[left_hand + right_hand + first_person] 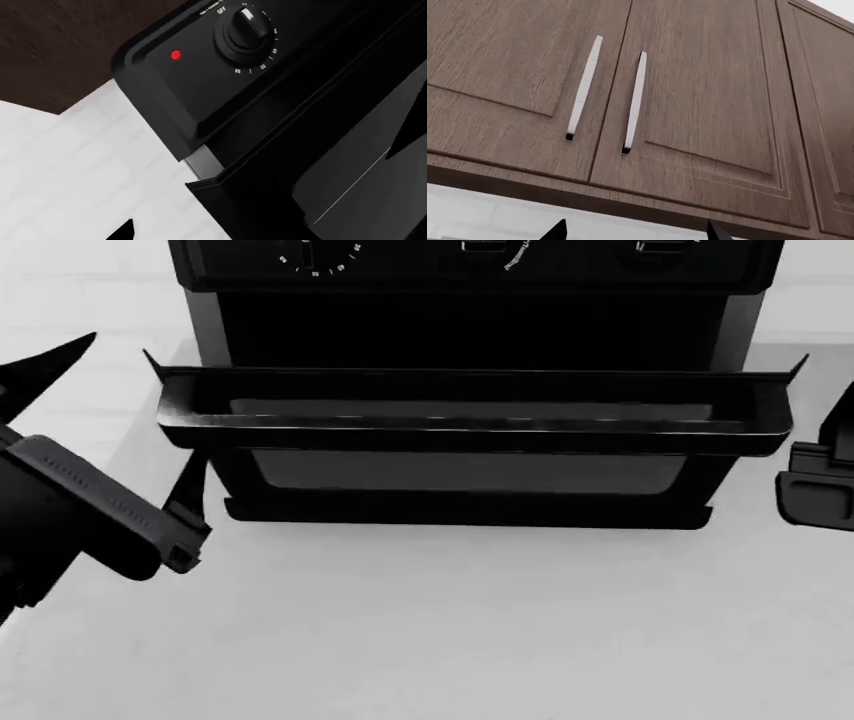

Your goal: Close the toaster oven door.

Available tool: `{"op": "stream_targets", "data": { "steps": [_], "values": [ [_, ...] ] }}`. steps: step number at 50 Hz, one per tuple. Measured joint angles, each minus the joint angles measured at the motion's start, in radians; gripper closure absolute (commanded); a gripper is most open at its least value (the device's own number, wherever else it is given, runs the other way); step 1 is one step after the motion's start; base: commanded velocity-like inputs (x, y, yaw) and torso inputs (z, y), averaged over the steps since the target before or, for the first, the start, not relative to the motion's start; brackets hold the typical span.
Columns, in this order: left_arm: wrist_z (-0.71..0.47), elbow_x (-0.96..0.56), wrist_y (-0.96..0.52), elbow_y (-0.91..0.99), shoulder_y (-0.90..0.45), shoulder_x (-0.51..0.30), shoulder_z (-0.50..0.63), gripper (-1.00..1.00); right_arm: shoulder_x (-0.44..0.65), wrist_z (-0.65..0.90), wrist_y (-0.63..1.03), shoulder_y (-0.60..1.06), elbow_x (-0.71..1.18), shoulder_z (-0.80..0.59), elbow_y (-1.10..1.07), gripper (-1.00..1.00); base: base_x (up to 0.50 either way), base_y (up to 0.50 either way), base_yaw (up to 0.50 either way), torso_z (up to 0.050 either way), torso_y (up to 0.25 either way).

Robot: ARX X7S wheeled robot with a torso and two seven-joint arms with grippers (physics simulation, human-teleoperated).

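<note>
overhead, brown cabinets (640,100) perhaps, visible from both wrists only.

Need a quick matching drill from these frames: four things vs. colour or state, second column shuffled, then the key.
Column 1:
1. toaster oven door
2. indicator light
3. cabinet handles
4. timer knob

Column 2:
A. red
B. silver, on brown wood doors
C. hanging open, not shut against the toaster oven
D. black with a white mark, near OFF

Pairs: 1-C, 2-A, 3-B, 4-D
</note>
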Motion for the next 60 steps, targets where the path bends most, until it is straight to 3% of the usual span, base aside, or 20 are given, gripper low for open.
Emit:
{"op": "stream_targets", "data": {
  "steps": [19,40,60],
  "values": [
    [-0.089,-0.053,-0.203,-0.006,-0.034,0.114,-0.041,-1.00,0.053,0.012,-0.074,-0.095,-0.013,0.048,0.003,-1.00,0.00,0.00,0.00,0.000,0.000],
    [-0.114,-0.030,-0.207,-0.171,-0.133,0.188,-0.009,-1.00,0.078,0.018,-0.113,-0.267,-0.024,0.194,0.002,-1.00,0.00,0.00,0.00,0.000,0.000],
    [-0.183,-0.107,-0.151,-0.205,-0.141,0.177,0.059,-1.00,0.075,0.013,-0.104,-0.354,-0.018,0.289,0.003,-1.00,0.03,-0.01,-0.02,0.002,0.000]
  ]
}}
